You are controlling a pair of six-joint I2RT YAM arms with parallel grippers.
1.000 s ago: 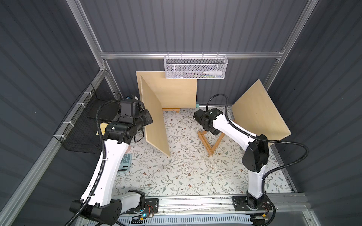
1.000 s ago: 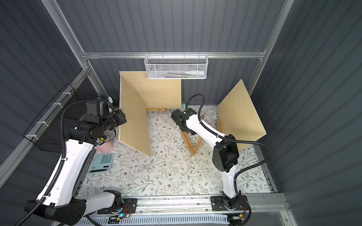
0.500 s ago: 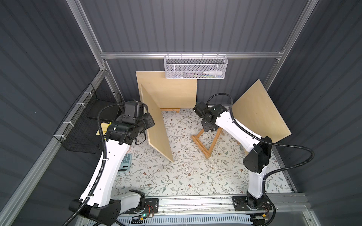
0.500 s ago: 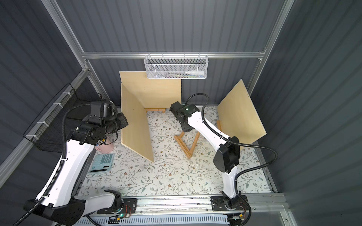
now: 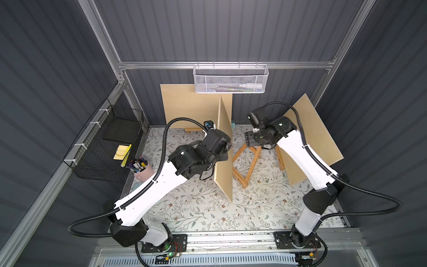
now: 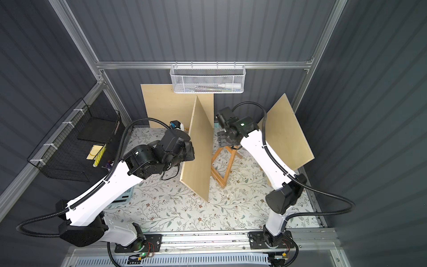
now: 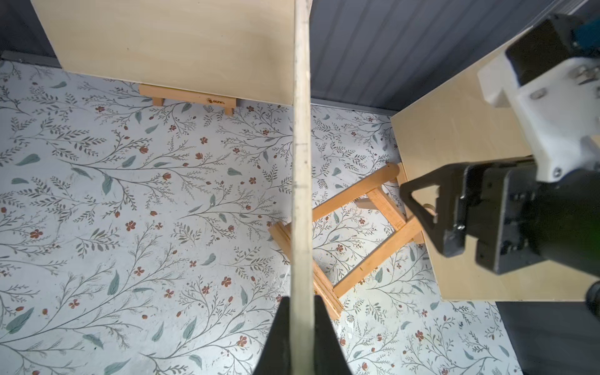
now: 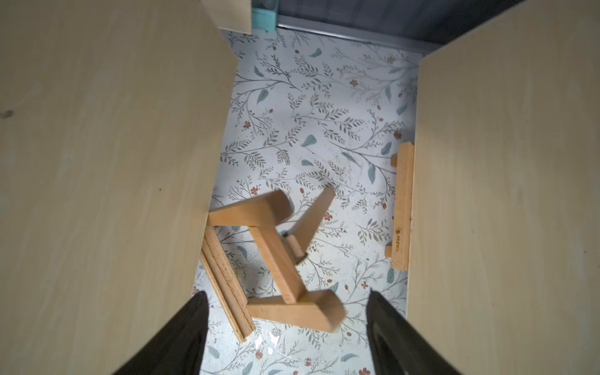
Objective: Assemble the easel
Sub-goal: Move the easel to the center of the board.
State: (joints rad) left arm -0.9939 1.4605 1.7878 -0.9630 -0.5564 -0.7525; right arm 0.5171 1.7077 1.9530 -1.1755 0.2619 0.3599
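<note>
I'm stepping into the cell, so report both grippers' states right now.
Left gripper: shut on the edge of the upright wooden board.
Right gripper: open, holding nothing, above the easel frame.

We see right gripper spread wide, holding nothing | easel frame blurred at frame centre on floral mat | between first board and second board
</note>
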